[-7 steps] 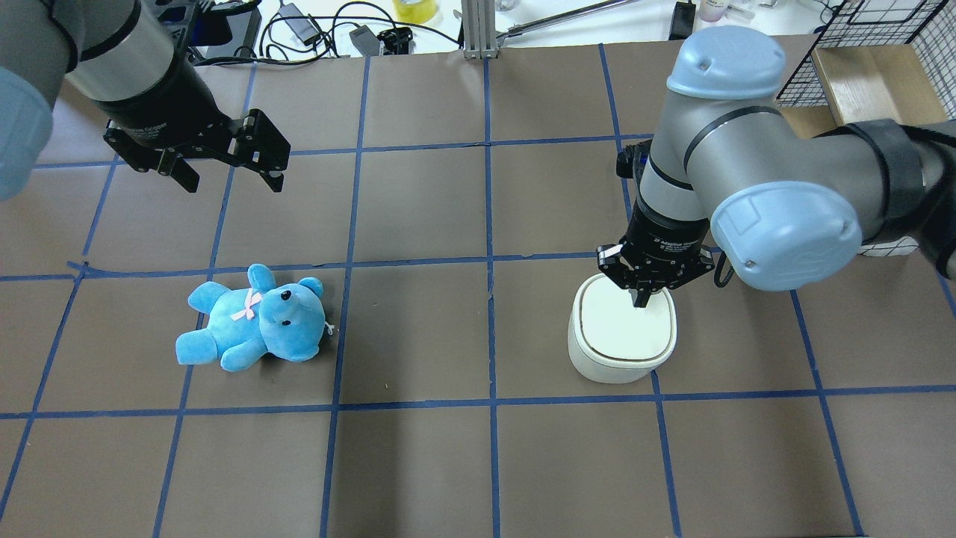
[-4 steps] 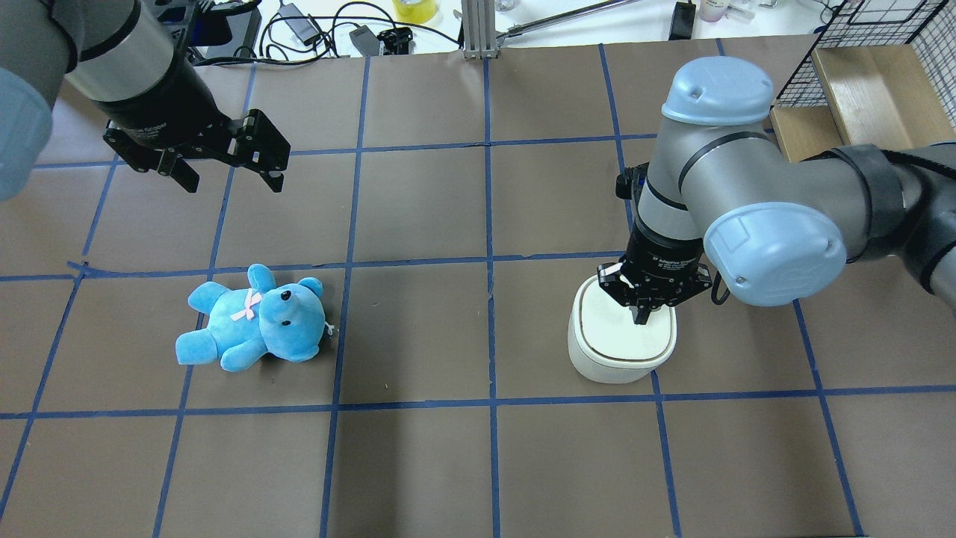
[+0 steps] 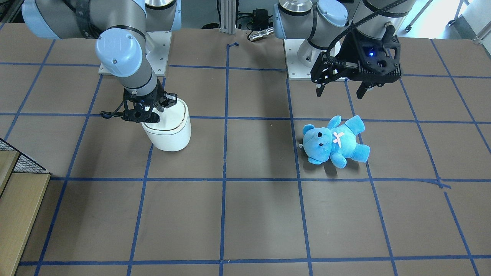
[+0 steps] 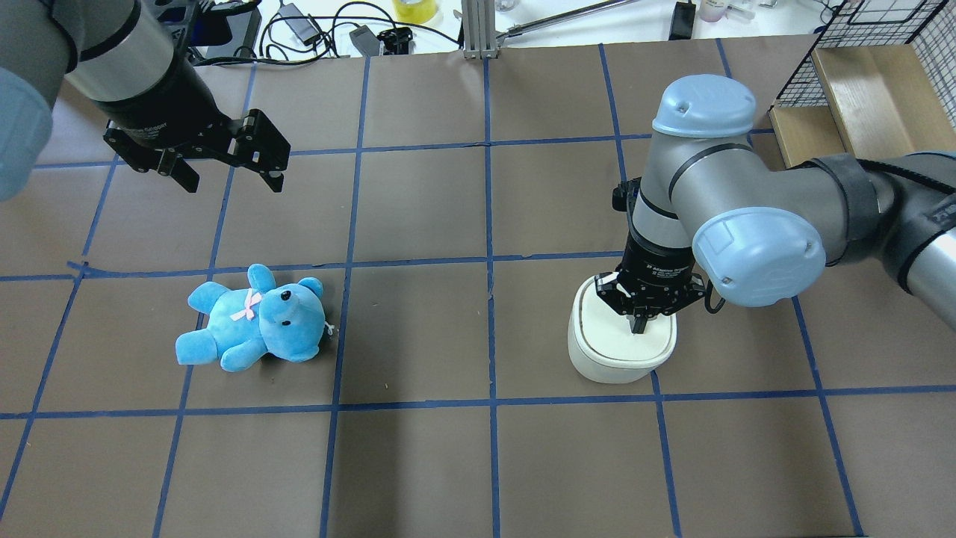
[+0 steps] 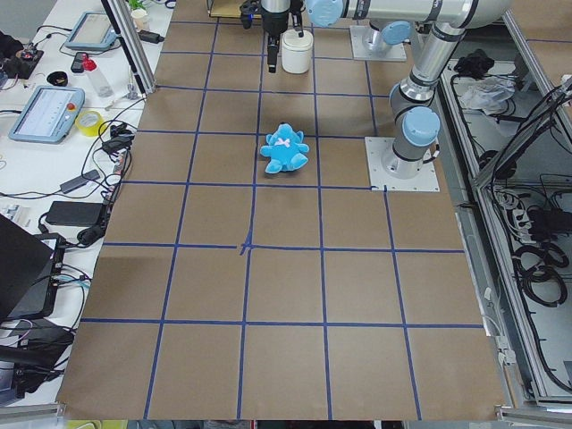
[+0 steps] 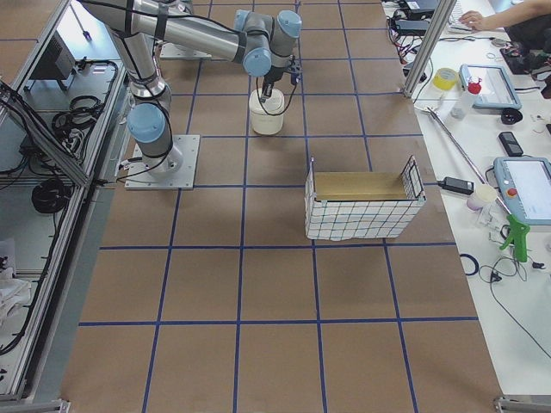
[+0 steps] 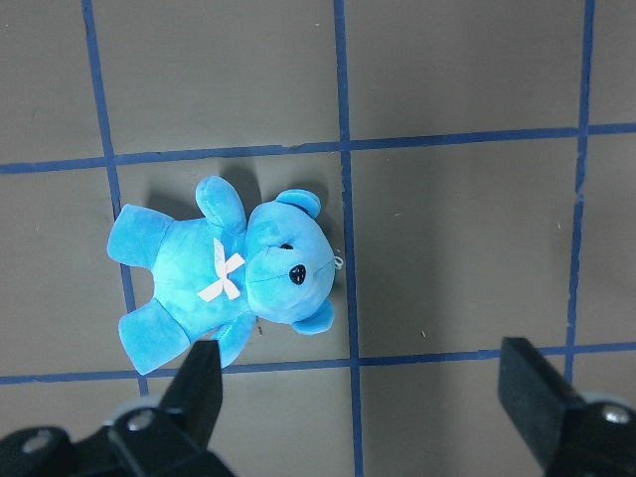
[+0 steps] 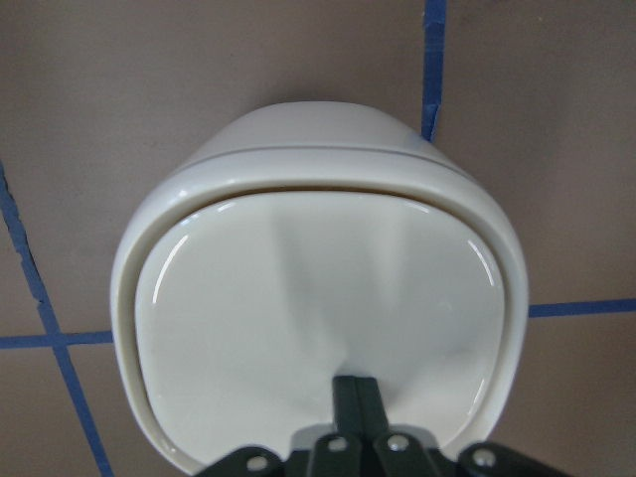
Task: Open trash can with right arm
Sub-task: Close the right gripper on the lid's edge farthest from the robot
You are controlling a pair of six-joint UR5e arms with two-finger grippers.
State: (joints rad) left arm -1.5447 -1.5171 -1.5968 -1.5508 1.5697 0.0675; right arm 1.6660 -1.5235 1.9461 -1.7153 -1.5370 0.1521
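Observation:
The white trash can (image 4: 614,360) stands on the brown table at the right, also in the front view (image 3: 168,135) and the right wrist view (image 8: 318,288). Its lid lies down, with a thin gold line at the rim. My right gripper (image 4: 639,324) is shut, its joined fingertips (image 8: 355,395) pointing down onto the lid near the edge on the robot's side; it also shows in the front view (image 3: 150,115). My left gripper (image 4: 231,179) is open and empty, hanging above the table behind the blue teddy bear (image 4: 254,321).
The teddy bear (image 7: 234,278) lies on its back at the left. A wire basket with a wooden box (image 4: 859,82) stands at the back right corner. Cables and small devices (image 4: 314,30) lie past the far edge.
My right gripper has come down and slid a little toward the robot over the lid, fingers still shut. The left arm and the bear have not moved.

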